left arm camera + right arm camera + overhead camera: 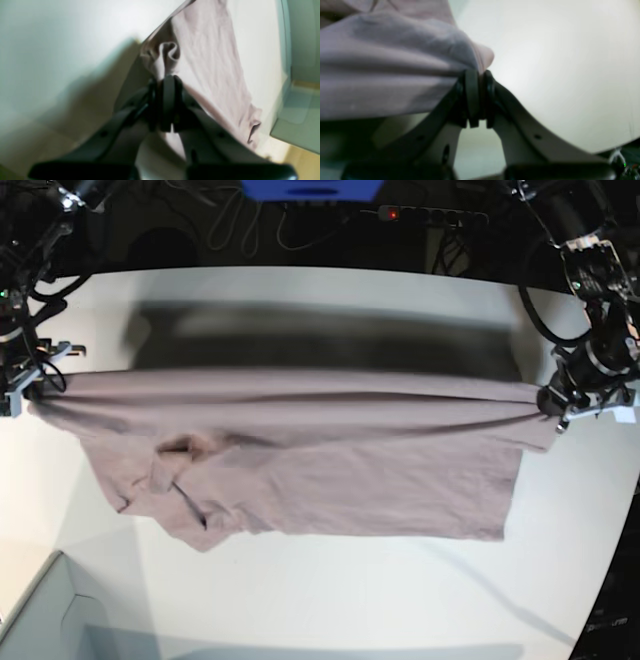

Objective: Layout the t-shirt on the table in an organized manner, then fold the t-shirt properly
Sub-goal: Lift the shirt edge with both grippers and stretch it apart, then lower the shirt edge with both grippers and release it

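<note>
box corner (40, 610): 1, nearest | t-shirt (300, 470): 1, stretched between claws | left gripper (166, 80), right gripper (477, 75): both clamped on shirt | table (350, 600): 1

surface: white table (320, 600) | on it: grey-green box (40, 620) (near corner)

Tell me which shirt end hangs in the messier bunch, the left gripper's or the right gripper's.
The right gripper end: there the t-shirt droops in crumpled folds, while near the left gripper its edge falls straighter.

Dark back strip with cables (230, 225), blue box (310, 189), power strip (430, 216)
</note>
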